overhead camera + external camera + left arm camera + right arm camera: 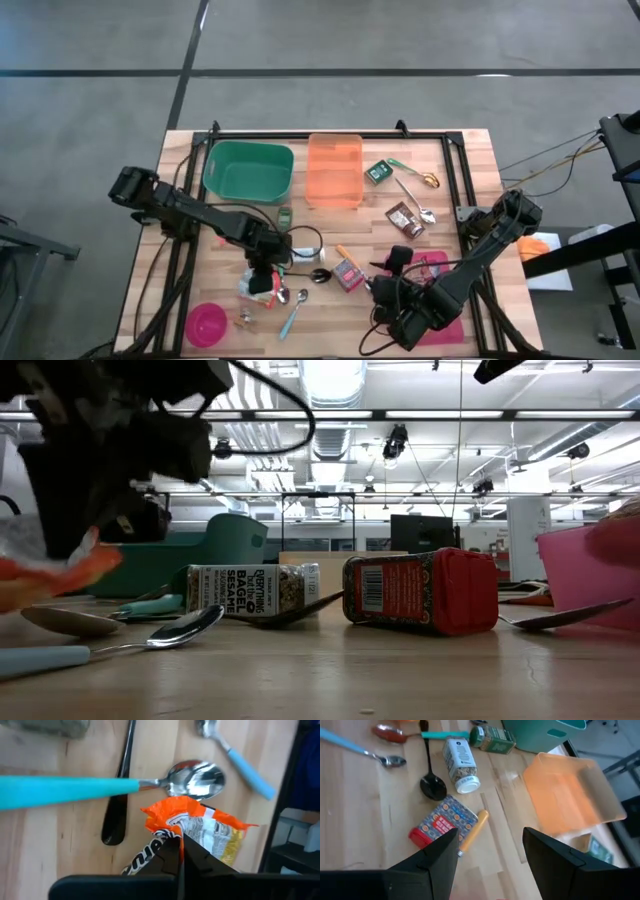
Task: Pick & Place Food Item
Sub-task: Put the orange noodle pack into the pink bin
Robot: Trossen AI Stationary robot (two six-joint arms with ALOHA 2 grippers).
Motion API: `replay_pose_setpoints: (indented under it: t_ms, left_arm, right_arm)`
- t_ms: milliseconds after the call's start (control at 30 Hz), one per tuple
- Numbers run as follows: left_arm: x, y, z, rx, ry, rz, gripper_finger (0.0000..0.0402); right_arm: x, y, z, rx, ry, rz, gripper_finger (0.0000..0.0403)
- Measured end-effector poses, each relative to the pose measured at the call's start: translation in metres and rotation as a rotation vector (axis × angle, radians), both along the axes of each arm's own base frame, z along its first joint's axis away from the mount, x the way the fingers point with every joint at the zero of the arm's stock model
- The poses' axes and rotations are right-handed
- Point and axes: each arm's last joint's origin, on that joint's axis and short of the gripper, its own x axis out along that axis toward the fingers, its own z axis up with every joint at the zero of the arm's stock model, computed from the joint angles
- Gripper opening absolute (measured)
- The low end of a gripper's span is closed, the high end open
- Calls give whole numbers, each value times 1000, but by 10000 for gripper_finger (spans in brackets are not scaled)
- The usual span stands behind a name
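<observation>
Left gripper clamps snack packet

Left gripper (262,283) is pinched shut on the orange snack packet (200,827), just above the table beside the spoons. Grasp step done. Next likely: hand over to the right gripper. Right gripper (490,852) waits, fingers apart.

Dark jointed arms, black cables, blocky tool (490,852).

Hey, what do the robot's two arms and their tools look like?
Both arms are dark, nearly black, built of jointed segments with black cables looping along them. The left tool ends in two flat black fingers; the right tool has two broad, angular black fingers.
</observation>
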Motion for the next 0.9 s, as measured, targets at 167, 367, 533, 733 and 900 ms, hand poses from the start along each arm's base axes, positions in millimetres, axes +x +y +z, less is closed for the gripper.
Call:
replay_pose_setpoints:
  t_ms: [167,367,533,733,900]
  left_arm:
    - [-5,3,22,66,-113,44,0]
    - [-4,6,55,156,-381,127,0]
    - [5,5,77,120,-607,180,0]
    - [17,2,86,74,-765,214,0]
    - [21,3,89,122,-827,247,0]
  right_arm:
    - [3,-3,0,94,-72,-103,219]
    - [12,-15,-2,179,-143,-240,219]
    - [27,-27,-2,194,-178,-278,219]
    - [47,-46,2,134,-228,-282,219]
    - [57,-62,2,112,-223,-310,219]
